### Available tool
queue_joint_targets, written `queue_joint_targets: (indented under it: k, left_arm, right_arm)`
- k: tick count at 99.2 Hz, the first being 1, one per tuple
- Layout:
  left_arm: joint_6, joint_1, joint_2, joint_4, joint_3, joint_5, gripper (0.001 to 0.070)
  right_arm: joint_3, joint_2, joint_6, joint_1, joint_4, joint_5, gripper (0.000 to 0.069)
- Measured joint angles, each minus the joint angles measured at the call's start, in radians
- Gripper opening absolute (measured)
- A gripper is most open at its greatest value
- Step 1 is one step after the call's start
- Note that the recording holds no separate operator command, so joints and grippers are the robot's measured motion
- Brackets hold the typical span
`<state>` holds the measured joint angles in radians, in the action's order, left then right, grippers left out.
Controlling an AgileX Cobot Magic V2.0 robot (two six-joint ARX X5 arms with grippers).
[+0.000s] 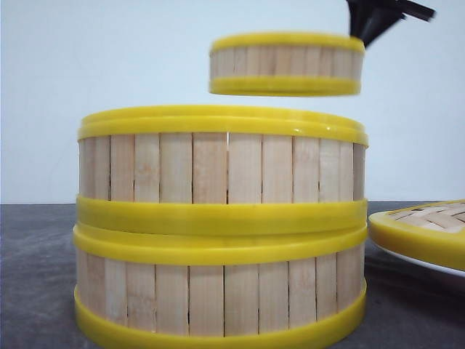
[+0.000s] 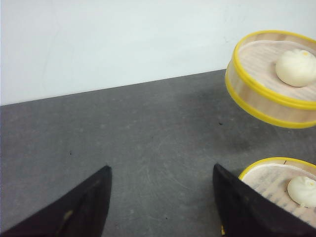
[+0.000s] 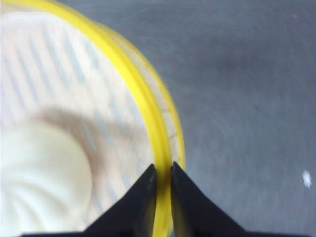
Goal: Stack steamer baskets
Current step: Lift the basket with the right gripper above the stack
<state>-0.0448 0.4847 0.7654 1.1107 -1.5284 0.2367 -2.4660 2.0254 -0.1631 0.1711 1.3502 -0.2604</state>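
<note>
Front view: right hand (image 1: 361, 38) clamped on raised steamer basket (image 1: 286, 65) above two stacked baskets (image 1: 221, 225); left hand (image 2: 160, 207) apart.

lid (image 1: 425, 229) cut off, lifted basket (image 3: 98, 113) blurred

steamer baskets (image 1: 221, 225): pale vertical bamboo slats, yellow rims
lid (image 1: 425, 227): yellow rim, woven bamboo top
buns (image 2: 295, 67): creamy white
table (image 2: 148, 148): dark grey
wall (image 2: 123, 39): white
</note>
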Motion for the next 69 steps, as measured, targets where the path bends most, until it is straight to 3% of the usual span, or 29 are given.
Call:
queue_joint_targets:
  k: [18,45,69]
  left_arm:
    - [0.0,0.0,0.0,-0.012,0.0,0.0,0.0384]
    - [0.0,0.0,0.0,-0.015,0.0,0.0,0.0384]
    - [0.0,0.0,0.0,-0.016,0.0,0.0,0.0384]
  right_arm:
    - [-0.001,-0.017,0.01,0.045,0.001,-0.141,0.0024]
    - [0.04,-0.104,0.01,0.119,0.002,-0.14,0.0024]
    - [0.36,-0.296,0.036,0.156,0.002,-0.072,0.0024]
